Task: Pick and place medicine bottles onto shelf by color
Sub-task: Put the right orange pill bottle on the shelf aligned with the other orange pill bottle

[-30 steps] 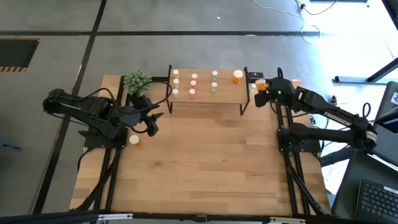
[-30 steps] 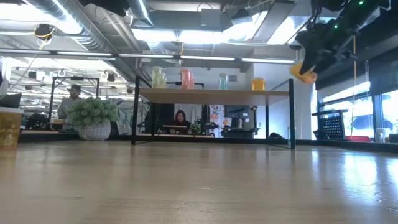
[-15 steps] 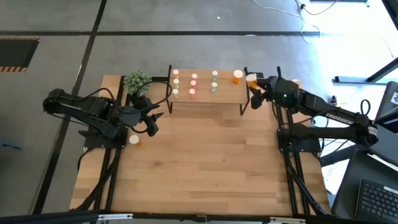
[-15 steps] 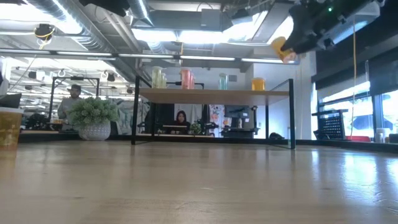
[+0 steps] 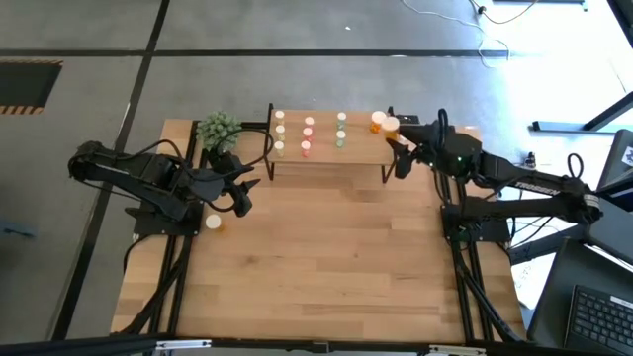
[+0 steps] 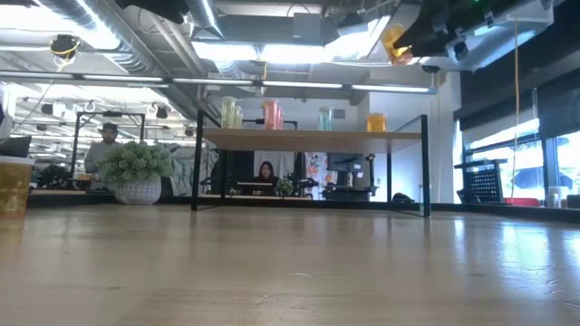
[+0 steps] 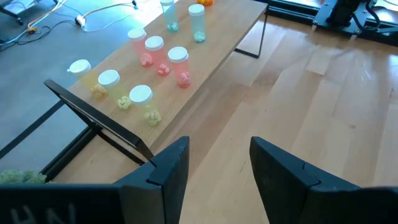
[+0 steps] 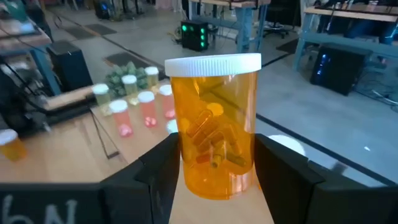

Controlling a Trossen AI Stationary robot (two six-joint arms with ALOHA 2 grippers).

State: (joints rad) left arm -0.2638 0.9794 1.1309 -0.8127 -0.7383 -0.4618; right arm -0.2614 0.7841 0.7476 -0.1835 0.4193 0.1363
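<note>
My right gripper (image 5: pixel 398 136) is shut on a large orange medicine bottle (image 8: pixel 216 130) with a white cap. It holds the bottle in the air by the right end of the shelf (image 5: pixel 331 150), higher than the shelf board (image 6: pixel 313 138). On the shelf stand rows of yellowish (image 7: pixel 140 96), pink (image 7: pixel 178 57) and green (image 7: pixel 196 11) bottles, and one orange bottle (image 5: pixel 377 121). An orange bottle (image 5: pixel 213 222) stands on the table beside my left arm. My left gripper (image 7: pixel 217 165) is open above the table, in front of the shelf's left end. My right gripper pinches the orange bottle's lower body (image 8: pixel 186 171) between its two fingers (image 8: pixel 155 177), one on each side. The fingers reach in nearly level from the table's right side. The bottle is lifted clear, cap up and somewhat tilted (image 6: pixel 392 43).
A green plant ball in a white pot (image 5: pixel 219 130) stands at the shelf's left end. People (image 6: pixel 264 172) sit in the room behind the table. The wide wooden tabletop (image 5: pixel 326 267) stretches in front of the shelf.
My right gripper has risen and swung toward the shelf's right end, tipping up from pointing downward to nearly level. The orange bottle has gone with it, from beside the shelf to above board height. My left arm has kept still.
</note>
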